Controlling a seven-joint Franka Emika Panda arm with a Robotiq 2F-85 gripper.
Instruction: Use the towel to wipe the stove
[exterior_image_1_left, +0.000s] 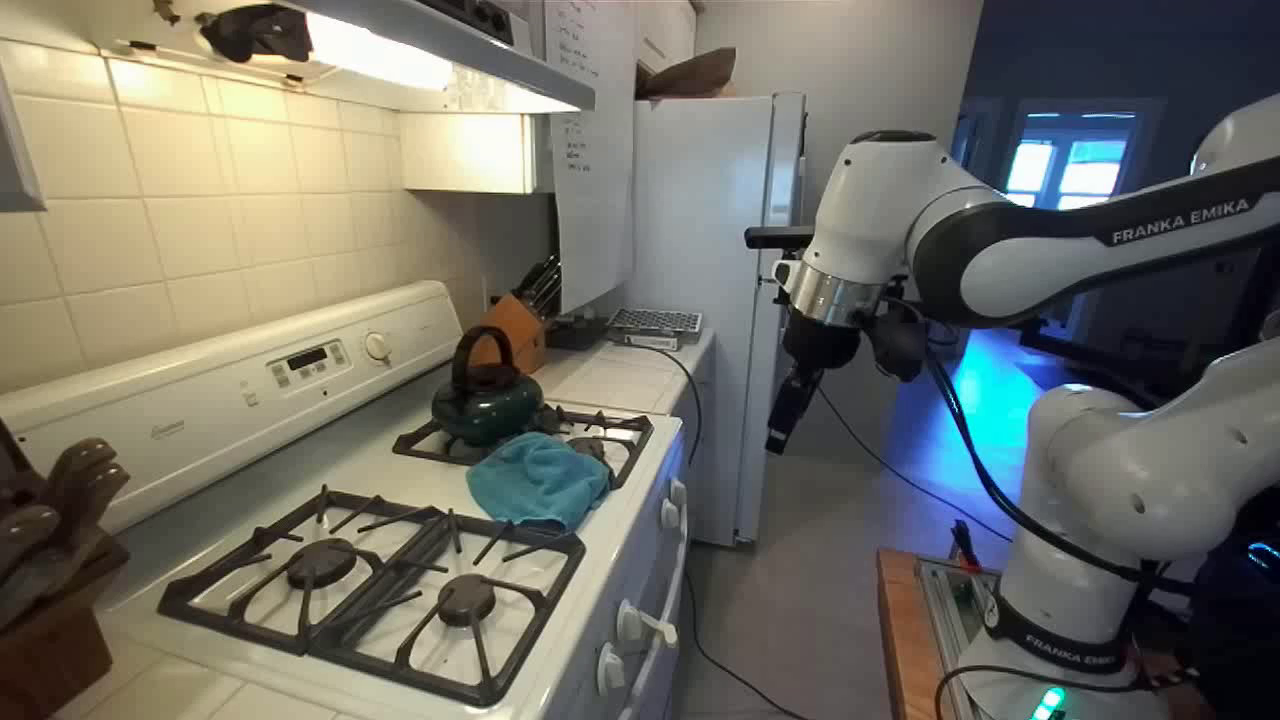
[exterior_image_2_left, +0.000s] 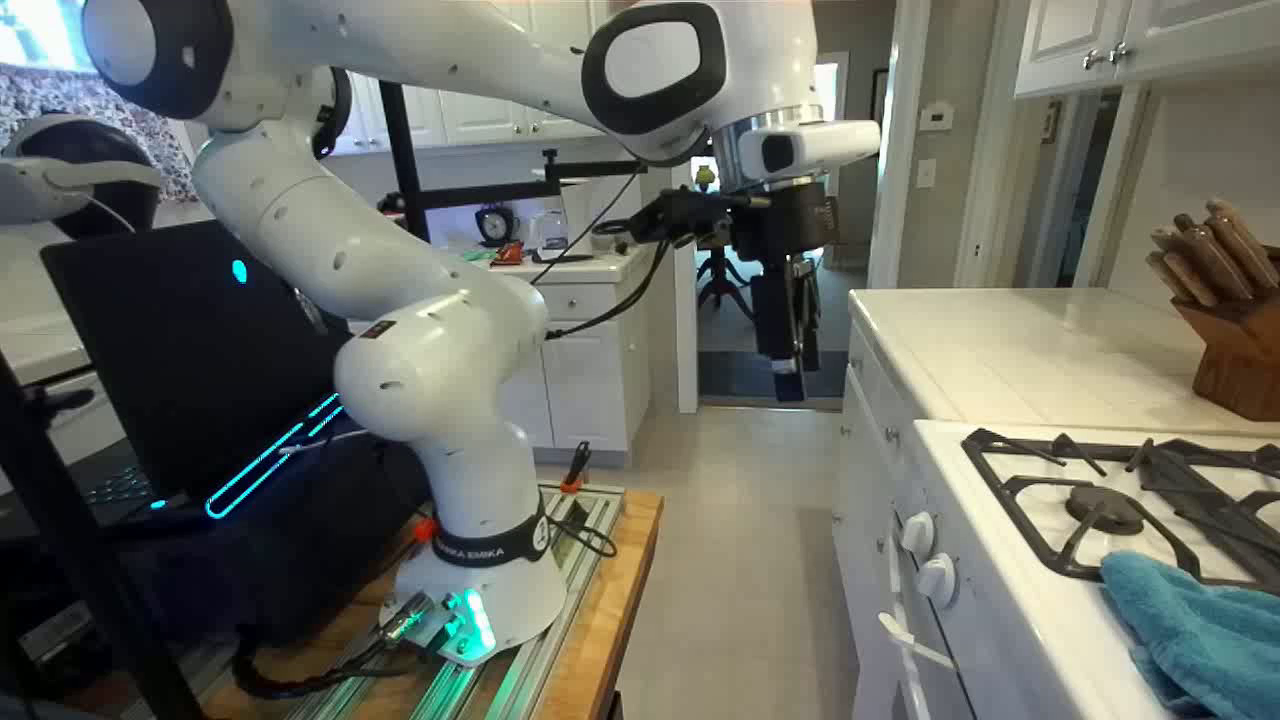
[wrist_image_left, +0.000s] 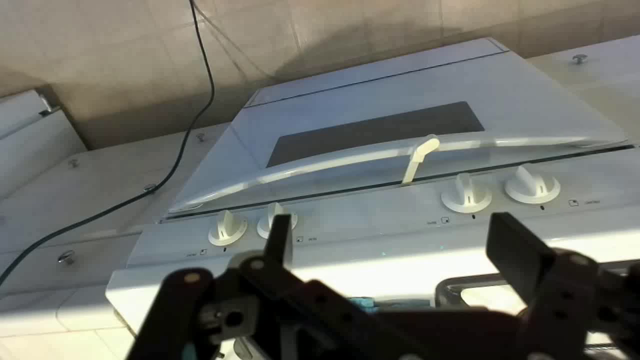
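Step in hand, I judge: approach to grasp. My black two-fingered claw (wrist_image_left: 393, 236) stands spread, holding nothing. In an exterior view, the crumpled teal cloth towel (exterior_image_1_left: 540, 480) lies at its nine o'clock, atop the white gas stove (exterior_image_1_left: 420, 486). Required next: align above, descend, pinch.

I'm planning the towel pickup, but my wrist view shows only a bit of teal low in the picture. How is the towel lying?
Observer: In both exterior views the towel lies crumpled on the stove, not spread flat.
Operator: Is anything close to it?
Observer: Yes, in an exterior view a dark teapot stands close beside it; whether they touch, I can't tell.
Operator: And on the counter at the end away from the teapot?
Observer: A wooden knife block stands there, in both exterior views.
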